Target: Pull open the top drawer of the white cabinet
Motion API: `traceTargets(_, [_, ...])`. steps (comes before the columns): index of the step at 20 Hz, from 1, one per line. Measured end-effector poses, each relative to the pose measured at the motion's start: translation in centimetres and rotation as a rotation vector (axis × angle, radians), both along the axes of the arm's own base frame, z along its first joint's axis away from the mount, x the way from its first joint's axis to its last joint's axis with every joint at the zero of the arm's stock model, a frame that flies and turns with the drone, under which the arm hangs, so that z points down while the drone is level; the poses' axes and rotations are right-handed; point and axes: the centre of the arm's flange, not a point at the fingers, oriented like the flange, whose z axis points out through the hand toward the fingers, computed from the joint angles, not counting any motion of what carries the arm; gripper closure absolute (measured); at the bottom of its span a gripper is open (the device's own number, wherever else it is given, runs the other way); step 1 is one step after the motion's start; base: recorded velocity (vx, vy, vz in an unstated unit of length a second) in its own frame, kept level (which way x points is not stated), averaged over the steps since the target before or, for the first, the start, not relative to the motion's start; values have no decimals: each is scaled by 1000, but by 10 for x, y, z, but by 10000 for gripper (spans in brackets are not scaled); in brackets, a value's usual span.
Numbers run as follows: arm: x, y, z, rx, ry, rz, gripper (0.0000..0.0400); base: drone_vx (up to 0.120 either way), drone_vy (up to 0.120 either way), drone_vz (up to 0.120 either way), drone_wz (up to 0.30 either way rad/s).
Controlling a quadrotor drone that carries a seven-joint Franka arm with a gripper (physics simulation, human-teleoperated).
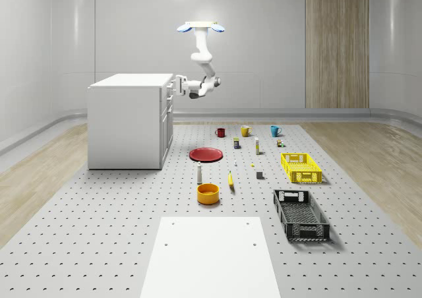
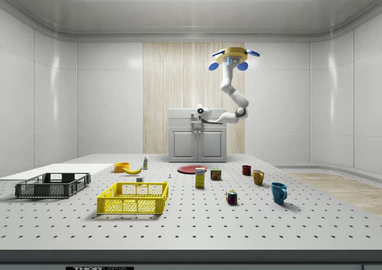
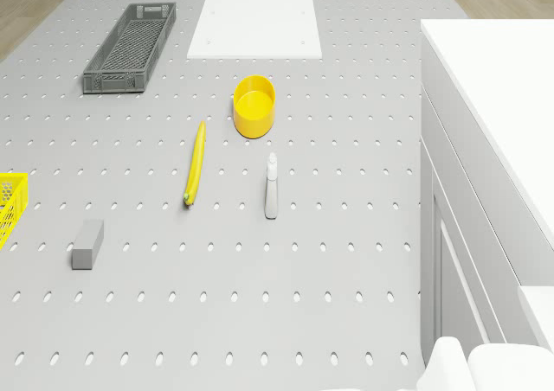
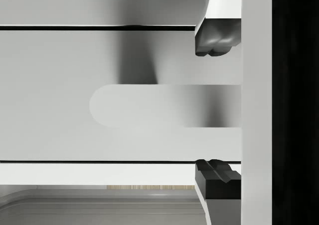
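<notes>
Two fingertips (image 4: 215, 43) of the end effector (image 4: 217, 108) are seen in the wrist view, spread apart on either side of the rounded handle (image 4: 149, 105) of the top drawer (image 4: 75, 65), one pad above it and one below, with gaps left on both sides. Nothing is pinched yet. The straddling pose is judged to be chosen so that closing would clamp the handle for a pull.

The white cabinet (image 1: 125, 123) is set on the perforated counter (image 1: 99, 232), and its top drawer appears shut. The drone (image 1: 200, 27) is held hovering beside the cabinet's front, higher than its top, so the arm can be bent down and reach the drawer face horizontally.
</notes>
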Motion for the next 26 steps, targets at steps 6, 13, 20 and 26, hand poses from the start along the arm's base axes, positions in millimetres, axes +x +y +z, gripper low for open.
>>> traceTargets(6, [0,0,1,0,0,0,125,0,0,0,0])
traceTargets(13, [0,0,2,0,0,0,266,0,0,0,0])
traceTargets(20, [0,-3,2,0,-5,0,286,0,0,0,0])
traceTargets(26, [0,-15,2,-2,-4,0,285,0,0,0,0])
